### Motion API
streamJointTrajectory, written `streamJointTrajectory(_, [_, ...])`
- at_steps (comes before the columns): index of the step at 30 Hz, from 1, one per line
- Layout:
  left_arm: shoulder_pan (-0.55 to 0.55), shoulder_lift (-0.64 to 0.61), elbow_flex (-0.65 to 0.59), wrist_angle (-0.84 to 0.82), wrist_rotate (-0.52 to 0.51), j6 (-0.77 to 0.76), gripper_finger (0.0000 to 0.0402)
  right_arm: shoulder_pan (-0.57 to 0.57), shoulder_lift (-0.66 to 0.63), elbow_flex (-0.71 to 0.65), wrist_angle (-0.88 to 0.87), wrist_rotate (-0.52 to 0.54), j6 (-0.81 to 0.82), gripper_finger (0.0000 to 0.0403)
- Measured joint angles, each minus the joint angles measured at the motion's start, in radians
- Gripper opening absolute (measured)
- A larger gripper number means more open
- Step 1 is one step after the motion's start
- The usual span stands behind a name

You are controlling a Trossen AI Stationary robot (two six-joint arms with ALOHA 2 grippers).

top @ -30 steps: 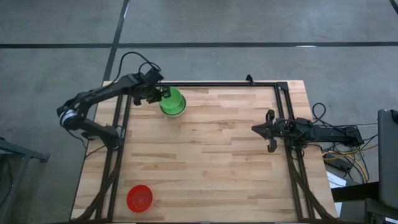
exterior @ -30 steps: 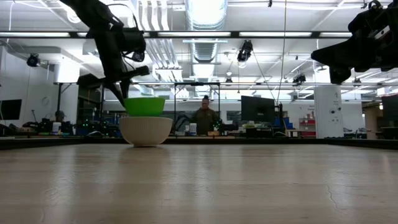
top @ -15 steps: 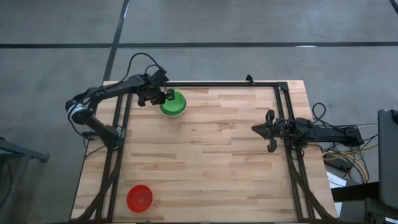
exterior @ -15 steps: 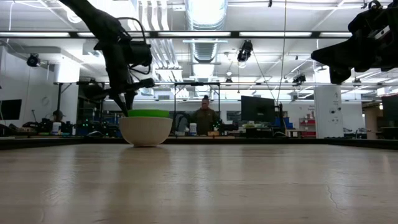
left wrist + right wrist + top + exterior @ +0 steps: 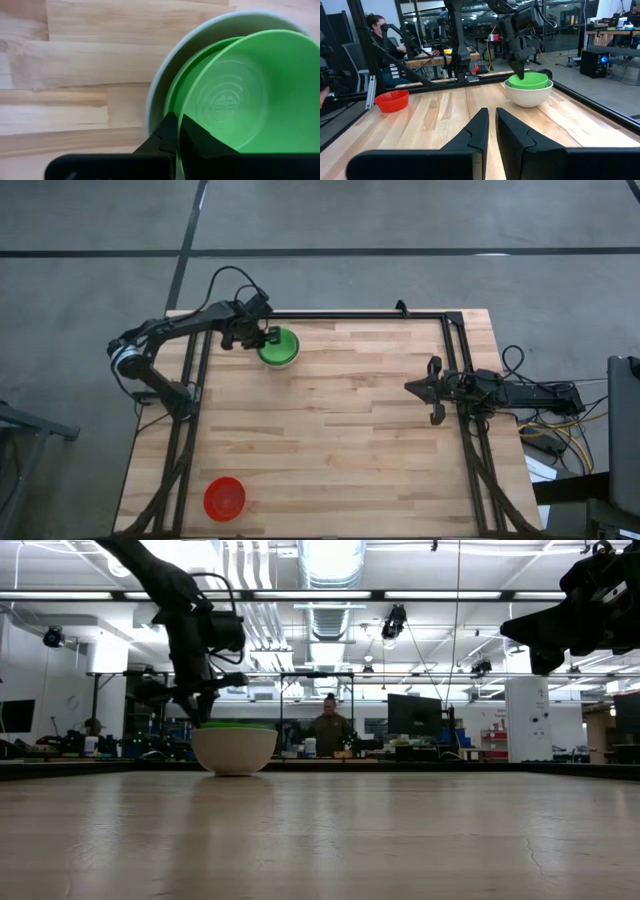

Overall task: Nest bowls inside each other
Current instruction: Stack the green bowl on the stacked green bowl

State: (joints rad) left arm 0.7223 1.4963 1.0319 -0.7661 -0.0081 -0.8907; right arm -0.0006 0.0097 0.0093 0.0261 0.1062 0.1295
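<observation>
Green bowl (image 5: 278, 347) now lowered into white-grey bowl (image 5: 234, 749); left fingers (image 5: 172, 131) pinching its rim; right fingers (image 5: 492, 129) pressed together

From my station I saw the table (image 5: 340, 430), a light top of jointed wooden planks edged by a black metal frame (image 5: 350, 315) along its far side and both ends. Two things sat directly on the wood. A white-grey bowl (image 5: 234, 750) stood near the far left corner with green bowls (image 5: 277, 346) nested inside it. A red bowl (image 5: 224, 498) sat alone near the left front corner, well apart from the first.
</observation>
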Motion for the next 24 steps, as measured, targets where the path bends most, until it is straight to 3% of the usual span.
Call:
streamJointTrajectory(14, [-0.005,-0.001,-0.024,0.048,-0.011,0.036,0.0006,0.000,0.000,0.000,0.000,0.000,0.000,0.0034])
streamJointTrajectory(24, [-0.005,-0.001,-0.024,0.070,-0.014,0.056,0.0043,0.000,0.000,0.000,0.000,0.000,0.000,0.0034])
